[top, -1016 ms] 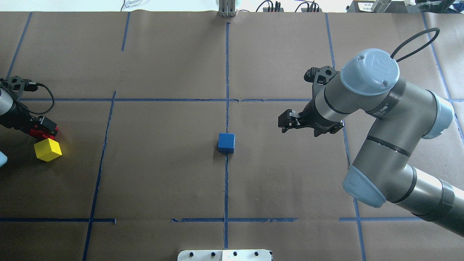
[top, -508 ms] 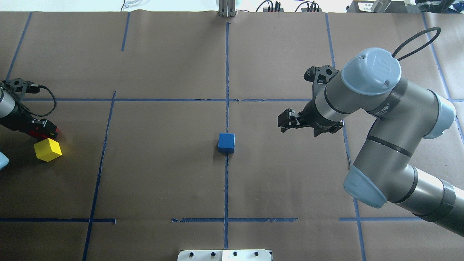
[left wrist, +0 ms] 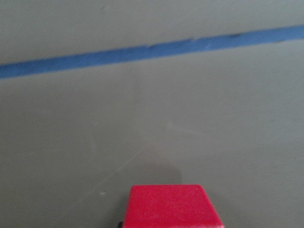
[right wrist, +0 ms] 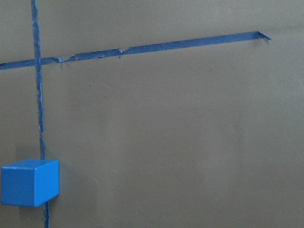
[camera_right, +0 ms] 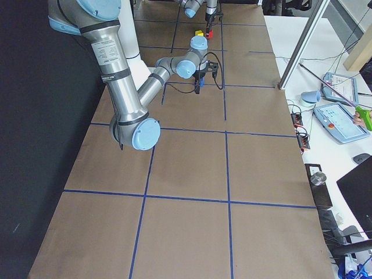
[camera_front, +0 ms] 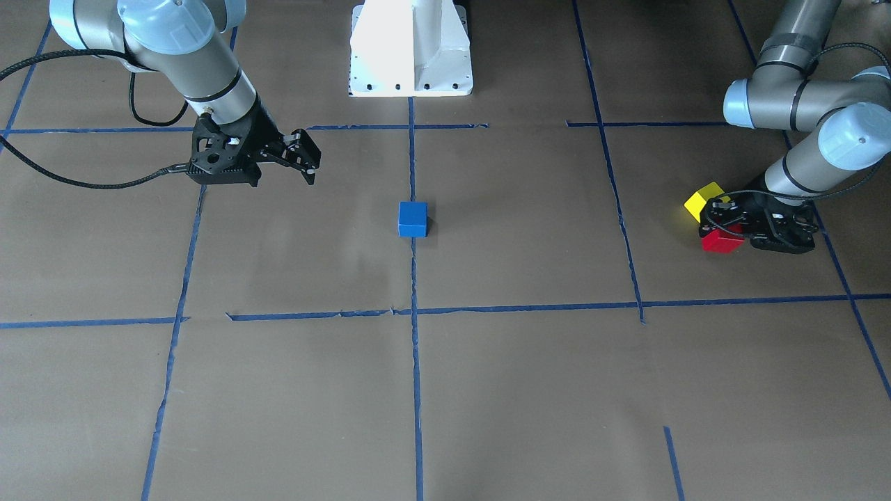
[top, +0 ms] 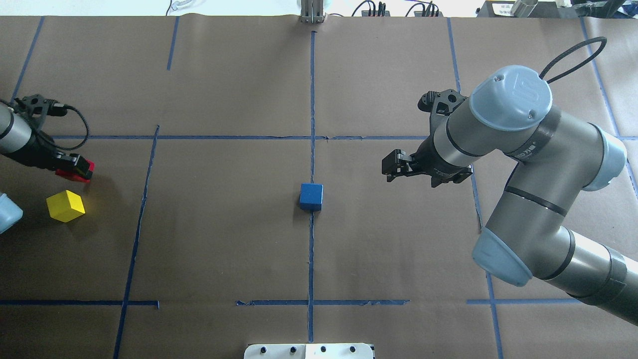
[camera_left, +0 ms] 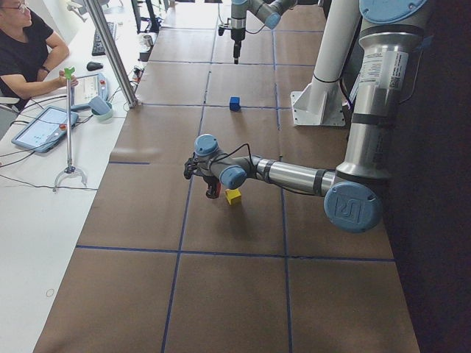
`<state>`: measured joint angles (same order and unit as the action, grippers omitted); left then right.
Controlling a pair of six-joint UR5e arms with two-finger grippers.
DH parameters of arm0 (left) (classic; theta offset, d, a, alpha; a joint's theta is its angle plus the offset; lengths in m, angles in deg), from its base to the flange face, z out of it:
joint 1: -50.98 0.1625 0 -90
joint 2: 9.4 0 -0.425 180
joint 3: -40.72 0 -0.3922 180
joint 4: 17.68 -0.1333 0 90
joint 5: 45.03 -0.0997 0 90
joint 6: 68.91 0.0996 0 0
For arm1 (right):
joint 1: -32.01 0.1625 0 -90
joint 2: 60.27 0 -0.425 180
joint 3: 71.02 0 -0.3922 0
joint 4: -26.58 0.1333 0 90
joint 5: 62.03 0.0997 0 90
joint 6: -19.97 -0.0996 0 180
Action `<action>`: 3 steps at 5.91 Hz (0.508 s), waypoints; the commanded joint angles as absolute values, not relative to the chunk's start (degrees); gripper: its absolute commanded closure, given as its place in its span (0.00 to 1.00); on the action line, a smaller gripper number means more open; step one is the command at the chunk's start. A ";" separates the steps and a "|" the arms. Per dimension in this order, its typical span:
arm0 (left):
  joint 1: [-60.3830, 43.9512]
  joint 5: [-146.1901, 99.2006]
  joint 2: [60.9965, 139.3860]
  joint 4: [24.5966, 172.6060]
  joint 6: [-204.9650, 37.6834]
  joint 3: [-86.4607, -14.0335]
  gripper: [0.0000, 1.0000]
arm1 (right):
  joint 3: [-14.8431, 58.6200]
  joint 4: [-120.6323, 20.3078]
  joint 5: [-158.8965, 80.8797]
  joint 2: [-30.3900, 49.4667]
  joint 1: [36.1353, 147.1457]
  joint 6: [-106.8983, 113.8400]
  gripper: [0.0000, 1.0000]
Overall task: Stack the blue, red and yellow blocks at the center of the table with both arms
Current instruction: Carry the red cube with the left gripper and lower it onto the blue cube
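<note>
The blue block [top: 311,196] [camera_front: 413,218] sits alone on the centre tape line of the table [top: 224,239]. It also shows low left in the right wrist view [right wrist: 29,183]. At the table's left end, my left gripper [top: 79,169] [camera_front: 727,229] is shut on the red block [top: 75,173] [camera_front: 720,241] [left wrist: 173,206]. The yellow block [top: 65,206] [camera_front: 703,200] lies just beside it, apart from the gripper. My right gripper [top: 390,169] [camera_front: 307,163] hovers open and empty, to the right of the blue block.
The white pedestal [camera_front: 411,49] stands at the robot's side of the table. A person [camera_left: 29,44] sits at a side desk with tablets beyond the far edge. A metal post [camera_left: 110,51] rises at that edge.
My left gripper has carried the red block away from the yellow block, toward the far side and slightly inward. The yellow block, blue block and right arm stay put.
</note>
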<state>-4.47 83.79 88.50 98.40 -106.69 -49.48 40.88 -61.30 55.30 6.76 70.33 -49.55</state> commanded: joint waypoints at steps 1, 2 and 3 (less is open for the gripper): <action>1.01 83.21 101.88 91.52 -115.17 -50.16 1.00 | 41.22 -61.31 55.74 6.62 70.85 -49.55 0.00; 6.28 81.64 107.96 88.70 -123.76 -50.07 1.00 | 41.83 -61.31 56.18 6.88 71.81 -49.55 0.00; 12.60 75.79 114.54 85.19 -130.54 -49.20 1.00 | 42.01 -61.39 56.27 7.23 72.87 -49.55 0.00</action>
<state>6.69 80.26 107.96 88.57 -123.42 -49.81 41.73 -61.33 56.08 6.93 71.88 -49.55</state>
